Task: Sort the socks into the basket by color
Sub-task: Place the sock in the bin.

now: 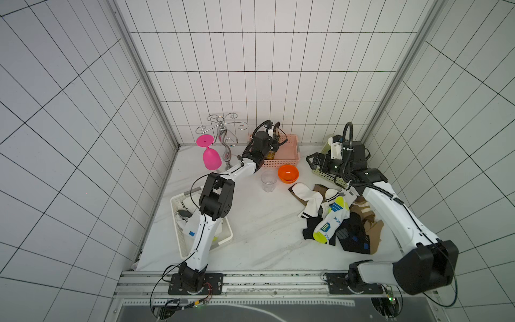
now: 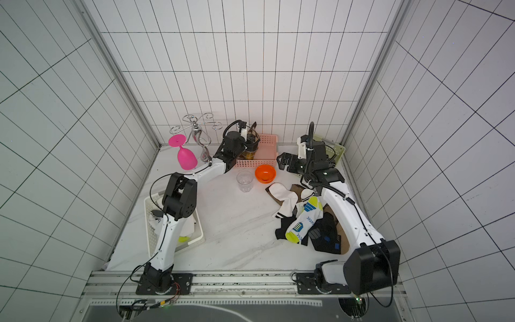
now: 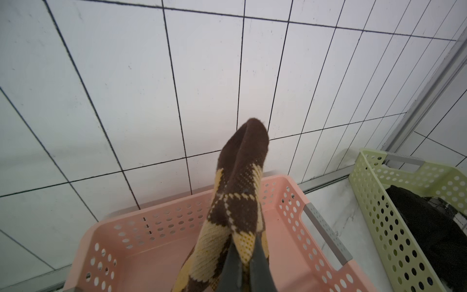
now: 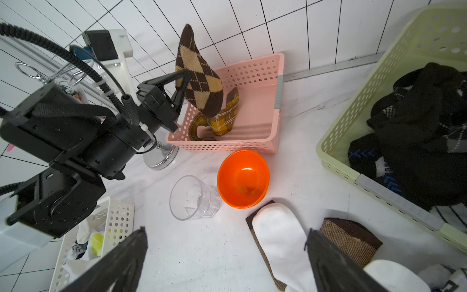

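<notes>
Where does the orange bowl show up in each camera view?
Both top views: orange bowl just in front of the pink basket.
Left wrist: not in it.
Right wrist: beside the clear cup.
Shared landmark: the pink basket, in all four.

My cell is bright and evenly lit; shadows on the marble table (image 1: 250,231) are faint. Both top views bow the wall tiles (image 1: 250,55) toward frame edges. Glare spots the orange bowl (image 4: 243,178); the brown argyle sock (image 3: 235,202) is sharp.

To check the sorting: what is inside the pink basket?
One yellow plaid sock lies inside. The argyle sock held by the left gripper hides part of the pink basket.
</notes>
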`<action>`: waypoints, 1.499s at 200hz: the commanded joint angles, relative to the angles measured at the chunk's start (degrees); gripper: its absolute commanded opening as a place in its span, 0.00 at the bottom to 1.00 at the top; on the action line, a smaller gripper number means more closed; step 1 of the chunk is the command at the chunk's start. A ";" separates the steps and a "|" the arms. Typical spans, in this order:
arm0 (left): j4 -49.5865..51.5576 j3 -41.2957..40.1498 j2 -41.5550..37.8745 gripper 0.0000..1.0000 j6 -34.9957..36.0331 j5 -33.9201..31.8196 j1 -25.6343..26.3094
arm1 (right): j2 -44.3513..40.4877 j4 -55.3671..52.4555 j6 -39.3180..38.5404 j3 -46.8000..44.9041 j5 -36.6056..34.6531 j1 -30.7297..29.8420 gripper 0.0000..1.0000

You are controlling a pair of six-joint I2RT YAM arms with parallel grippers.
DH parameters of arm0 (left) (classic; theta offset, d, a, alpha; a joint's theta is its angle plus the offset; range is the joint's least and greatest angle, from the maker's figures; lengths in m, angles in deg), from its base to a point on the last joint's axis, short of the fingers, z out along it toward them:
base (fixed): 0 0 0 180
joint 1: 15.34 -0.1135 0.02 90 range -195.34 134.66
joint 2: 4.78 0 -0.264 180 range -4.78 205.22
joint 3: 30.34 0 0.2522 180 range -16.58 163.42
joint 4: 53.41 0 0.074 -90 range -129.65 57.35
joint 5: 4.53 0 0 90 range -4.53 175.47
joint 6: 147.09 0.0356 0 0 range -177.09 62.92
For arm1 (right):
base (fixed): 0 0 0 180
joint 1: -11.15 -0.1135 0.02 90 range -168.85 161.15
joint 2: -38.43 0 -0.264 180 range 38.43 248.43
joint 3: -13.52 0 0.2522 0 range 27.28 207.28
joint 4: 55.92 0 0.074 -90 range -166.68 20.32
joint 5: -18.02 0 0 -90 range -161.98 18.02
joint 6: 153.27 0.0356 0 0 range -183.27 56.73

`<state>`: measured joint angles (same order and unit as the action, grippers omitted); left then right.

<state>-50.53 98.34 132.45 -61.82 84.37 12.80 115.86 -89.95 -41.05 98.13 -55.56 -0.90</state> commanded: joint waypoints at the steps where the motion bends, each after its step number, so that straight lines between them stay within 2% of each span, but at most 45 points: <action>1: 1.03 5.17 4.31 0.02 -0.83 4.06 0.23 | 0.95 0.95 -0.62 -2.72 -0.43 1.06 1.00; 18: 3.28 7.10 6.50 0.04 -0.81 5.52 0.39 | 1.41 1.22 -0.65 -2.73 -0.52 1.37 1.00; 38: 2.36 4.97 5.77 0.05 -1.20 6.18 0.41 | 2.21 1.20 -0.43 -2.56 -0.28 1.52 0.99; 50: 1.22 3.31 5.31 0.10 -1.49 6.63 0.41 | 2.65 1.36 -0.26 -2.38 0.08 1.59 0.99; 85: 2.57 3.15 5.66 0.48 -1.61 7.58 0.38 | 3.74 1.47 -0.14 -1.60 0.80 1.51 0.99; 102: 2.32 2.56 5.00 0.57 -1.72 7.97 0.40 | 3.78 1.40 -0.17 -1.33 0.80 1.35 0.99; 151: 0.07 -1.03 0.41 0.59 -2.55 8.14 0.38 | 4.09 1.18 -0.27 -1.15 0.80 1.16 0.99; 204: 3.28 -6.73 -8.18 0.60 -4.63 8.67 0.41 | 4.61 -1.03 -1.05 -1.59 -0.04 0.80 1.00; 239: 6.73 -13.24 -15.98 0.60 -5.99 10.37 0.42 | 5.32 -4.47 -2.24 -1.80 -0.14 0.53 1.00; 300: 9.12 -30.64 -33.23 0.60 -7.65 10.42 1.35 | 8.35 -15.30 -4.45 -2.29 -2.81 -1.39 0.99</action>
<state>-43.68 73.44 105.11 -68.24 94.16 13.37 122.33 -97.89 -43.48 98.10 -56.43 -0.77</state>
